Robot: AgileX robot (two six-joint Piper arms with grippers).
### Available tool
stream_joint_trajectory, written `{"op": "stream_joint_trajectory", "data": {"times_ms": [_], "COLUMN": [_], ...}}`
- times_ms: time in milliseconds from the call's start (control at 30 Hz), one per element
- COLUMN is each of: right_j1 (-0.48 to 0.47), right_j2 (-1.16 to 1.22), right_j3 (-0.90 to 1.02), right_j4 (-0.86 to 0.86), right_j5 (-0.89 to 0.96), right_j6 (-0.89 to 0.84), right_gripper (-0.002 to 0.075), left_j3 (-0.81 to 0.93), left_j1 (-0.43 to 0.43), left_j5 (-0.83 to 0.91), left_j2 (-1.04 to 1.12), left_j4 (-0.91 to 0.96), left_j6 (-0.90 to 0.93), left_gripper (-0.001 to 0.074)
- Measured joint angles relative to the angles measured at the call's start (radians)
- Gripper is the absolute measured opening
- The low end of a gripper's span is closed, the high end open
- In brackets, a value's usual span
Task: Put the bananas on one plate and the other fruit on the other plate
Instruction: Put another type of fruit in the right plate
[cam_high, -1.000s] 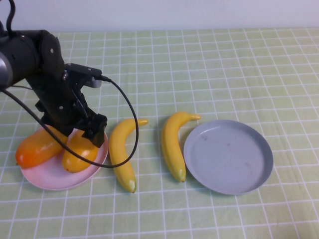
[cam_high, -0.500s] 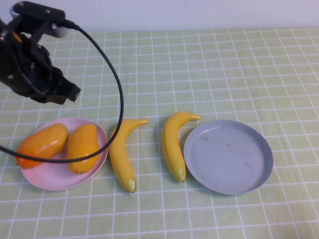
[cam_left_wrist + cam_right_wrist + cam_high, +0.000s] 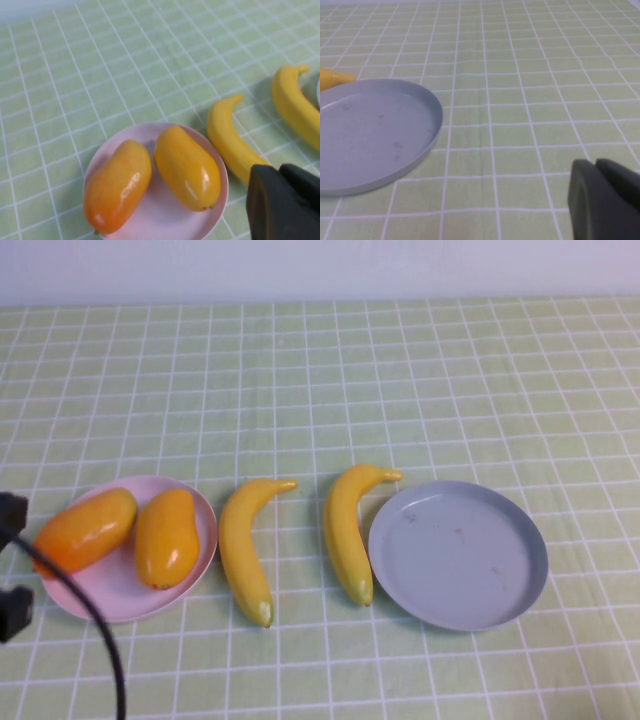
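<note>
Glossy orange fruit (image 3: 166, 538) on a smooth pink plate (image 3: 110, 592); matt checked cloth (image 3: 400, 380).

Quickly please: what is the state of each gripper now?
Left gripper: above the table near the pink plate, holding nothing; closed.
Right gripper: near the grey plate, holding nothing; closed.

The high view looks down on both plates; the left wrist view shares the pink plate (image 3: 150, 220), the right wrist view the grey plate (image 3: 370, 130).
</note>
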Motion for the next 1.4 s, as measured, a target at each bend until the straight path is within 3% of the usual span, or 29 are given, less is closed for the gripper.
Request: {"op": "stream_joint_trajectory", "data": {"times_ms": [233, 533, 633, 800, 1100, 1400], "right_j1": [0.000, 0.000, 0.000, 0.000, 0.000, 0.000], "right_j2": [0.000, 0.000, 0.000, 0.000, 0.000, 0.000], "right_j3": [0.000, 0.000, 0.000, 0.000, 0.000, 0.000], "right_j4": [0.000, 0.001, 0.001, 0.001, 0.001, 0.001], "right_j5": [0.000, 0.000, 0.000, 0.000, 0.002, 0.002], "right_j6": [0.000, 0.000, 0.000, 0.000, 0.000, 0.000], "right_gripper": [-0.0017, -0.0017, -0.0017, -0.0017, -0.0017, -0.0017], "left_j3": [0.238, 0.337, 0.402, 0.569, 0.772, 0.817], "left_j1": [0.000, 0.000, 0.000, 0.004, 0.182, 0.217], "left_j5": [-0.095, -0.073, -0.141, -0.398, -0.616, -0.522], "left_j2": [-0.310, -0.436, -0.471, -0.572, -0.729, -0.730], "left_j4": [0.002, 0.032, 0.032, 0.039, 0.030, 0.076], "left_j6": [-0.022, -0.040, -0.043, -0.042, -0.078, -0.156], "left_gripper": [0.0000, 0.0000, 0.0000, 0.0000, 0.0000, 0.0000]}}
